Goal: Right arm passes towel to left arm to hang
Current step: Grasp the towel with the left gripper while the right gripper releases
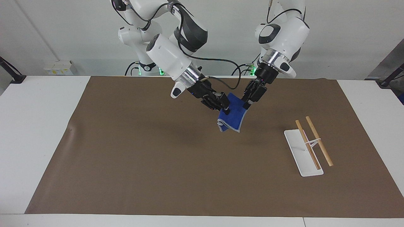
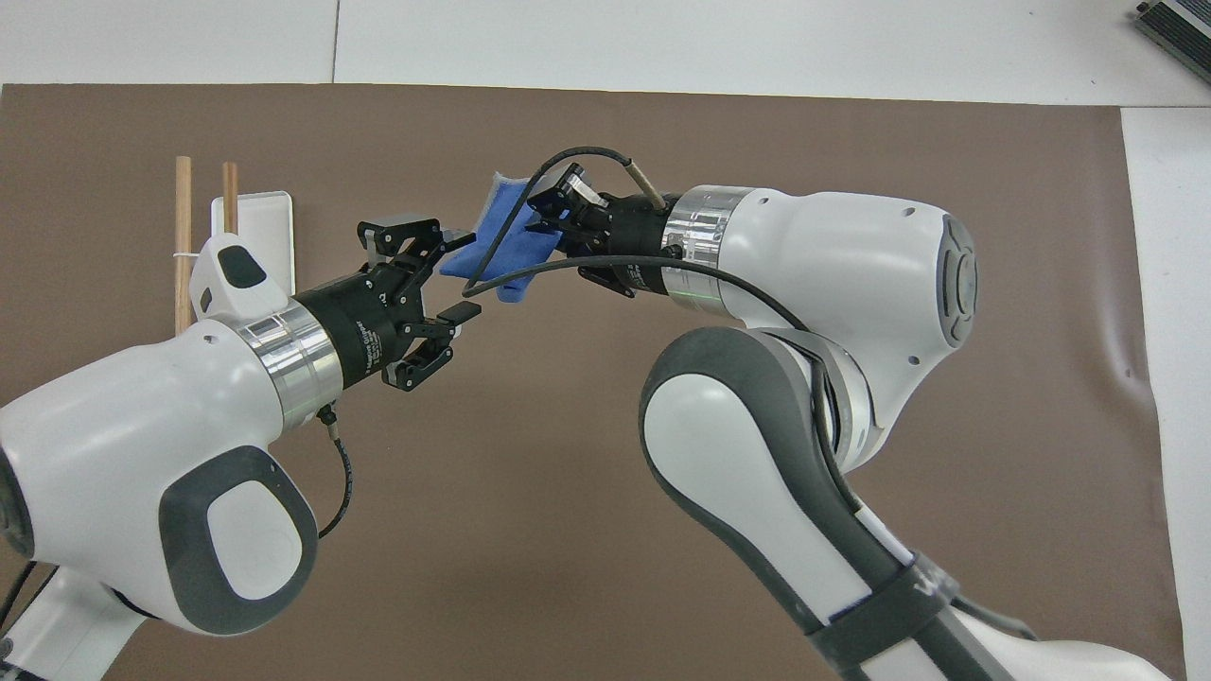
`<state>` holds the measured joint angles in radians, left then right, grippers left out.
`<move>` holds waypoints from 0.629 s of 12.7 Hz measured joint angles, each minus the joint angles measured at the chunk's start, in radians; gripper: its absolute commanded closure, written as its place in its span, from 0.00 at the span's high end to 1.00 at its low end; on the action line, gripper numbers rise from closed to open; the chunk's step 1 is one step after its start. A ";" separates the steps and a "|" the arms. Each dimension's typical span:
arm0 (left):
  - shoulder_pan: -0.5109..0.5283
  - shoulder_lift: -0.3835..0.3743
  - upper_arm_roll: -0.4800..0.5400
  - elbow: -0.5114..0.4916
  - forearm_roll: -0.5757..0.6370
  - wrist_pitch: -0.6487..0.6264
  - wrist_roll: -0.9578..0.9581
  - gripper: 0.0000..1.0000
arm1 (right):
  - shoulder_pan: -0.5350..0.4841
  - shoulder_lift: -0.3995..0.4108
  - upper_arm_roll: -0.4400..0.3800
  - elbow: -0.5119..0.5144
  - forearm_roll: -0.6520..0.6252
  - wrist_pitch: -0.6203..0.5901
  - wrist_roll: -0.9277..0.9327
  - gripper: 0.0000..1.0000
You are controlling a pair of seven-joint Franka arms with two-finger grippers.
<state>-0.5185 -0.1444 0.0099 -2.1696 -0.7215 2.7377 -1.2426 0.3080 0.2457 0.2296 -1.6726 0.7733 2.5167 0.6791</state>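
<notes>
A: Start with the worktop [image 1: 44,132] and the brown mat [image 1: 157,164] spread across it. Why is so much of the mat bare?

B: My guess is it leaves room for the arms to meet above its middle. The only fixture is the rack [image 1: 308,145], a white base with two wooden rods, standing toward the left arm's end, presumably within that arm's reach for the hanging.

A: And the right arm [image 1: 167,56]?

B: It stretches out over the mat, its right gripper [image 1: 224,108] pinching the towel [image 1: 235,115] by one upper part. The blue cloth hangs folded in the air, well above the mat, so a free edge is offered sideways.

A: To the left arm [image 1: 284,34]?

B: Yes. The left gripper [image 2: 459,274] sits at that free edge with its fingers spread; in the overhead view one finger [image 2: 461,236] lies over the cloth's corner and the other finger [image 2: 462,312] just below it. It looks to be straddling the edge, not yet clamped.

A: So the handover is midway?

B: I'd judge so: the towel needs a second grip before the first lets go, or it falls.
</notes>
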 measured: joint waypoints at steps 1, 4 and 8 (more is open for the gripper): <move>-0.008 0.006 -0.001 -0.001 0.000 0.009 -0.001 0.63 | 0.000 0.000 0.000 0.000 0.000 0.000 0.000 0.00; -0.014 0.017 0.000 -0.001 0.000 0.018 -0.002 0.30 | 0.000 0.000 -0.001 0.000 0.000 0.000 0.000 0.00; -0.014 0.018 0.001 -0.001 0.000 0.018 0.011 0.00 | 0.000 0.000 -0.001 0.000 0.000 0.000 0.000 0.00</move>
<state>-0.5329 -0.1268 0.0106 -2.1710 -0.7215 2.7558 -1.2319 0.3077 0.2457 0.2288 -1.6726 0.7733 2.5167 0.6791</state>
